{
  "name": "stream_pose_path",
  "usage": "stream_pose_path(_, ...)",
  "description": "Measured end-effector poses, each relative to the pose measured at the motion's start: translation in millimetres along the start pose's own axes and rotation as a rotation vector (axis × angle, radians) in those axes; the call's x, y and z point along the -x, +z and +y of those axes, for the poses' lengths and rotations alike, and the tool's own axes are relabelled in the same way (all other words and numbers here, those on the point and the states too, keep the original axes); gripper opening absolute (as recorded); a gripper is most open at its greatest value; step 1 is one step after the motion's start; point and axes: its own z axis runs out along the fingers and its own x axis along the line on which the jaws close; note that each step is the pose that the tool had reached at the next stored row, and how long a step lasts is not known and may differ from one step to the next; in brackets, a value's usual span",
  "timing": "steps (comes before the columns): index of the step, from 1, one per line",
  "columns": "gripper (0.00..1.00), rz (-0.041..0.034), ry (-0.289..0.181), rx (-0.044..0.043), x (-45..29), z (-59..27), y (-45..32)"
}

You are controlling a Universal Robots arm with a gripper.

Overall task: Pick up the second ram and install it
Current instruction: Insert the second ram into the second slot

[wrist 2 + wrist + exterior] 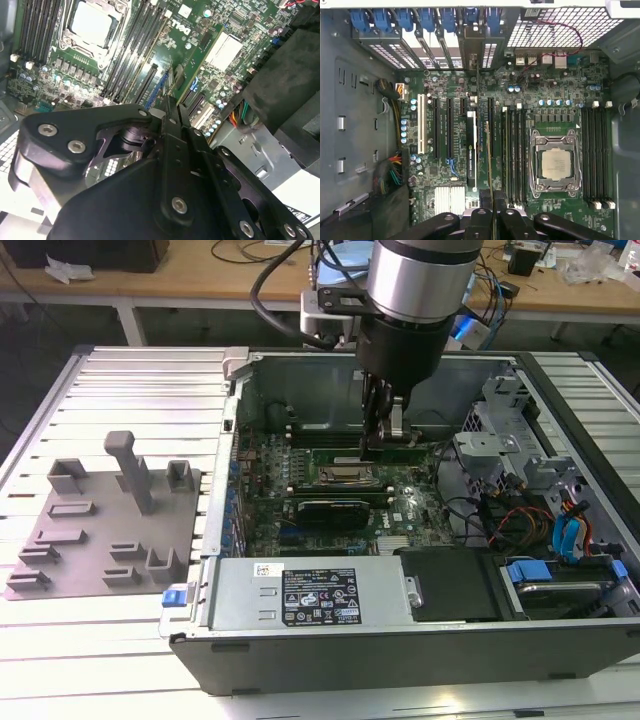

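Note:
The second ram shows edge-on as a thin green strip (490, 175) between my fingers, running along the black memory slots (512, 150) beside the CPU socket (555, 164). It juts out from the fingertips over the motherboard in the second wrist view (200, 65). My gripper (492, 220) (170, 107) is shut on it. In the exterior view the gripper (385, 443) hangs inside the open computer case, above the slot bank on the near side of the CPU socket (345, 477).
A grey fixture tray (105, 525) with pegs lies on the ribbed table at the exterior view's left. Inside the case are a graphics card (471, 150), a power supply (310, 595), drive cages and cables (540, 510) at the exterior view's right.

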Motion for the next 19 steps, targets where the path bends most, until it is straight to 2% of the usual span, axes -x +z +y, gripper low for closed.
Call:
stream_pose_path(2, 0.11, -0.0006, 0.000, 0.0000, 0.1, 0.0, 2.6)
stream_pose_path(6, 0.11, -0.0004, 0.000, 0.0001, 0.4, -0.3, 14.4)
stream_pose_path(11, 0.11, -0.0006, 0.000, 0.0001, 4.2, -0.6, 23.0)
stream_pose_path(15, 0.11, -0.0005, 0.000, 0.0001, 4.3, -0.9, 30.9)
stream_pose_path(19, 0.11, -0.0005, 0.000, 0.0001, 4.2, -1.0, 34.9)
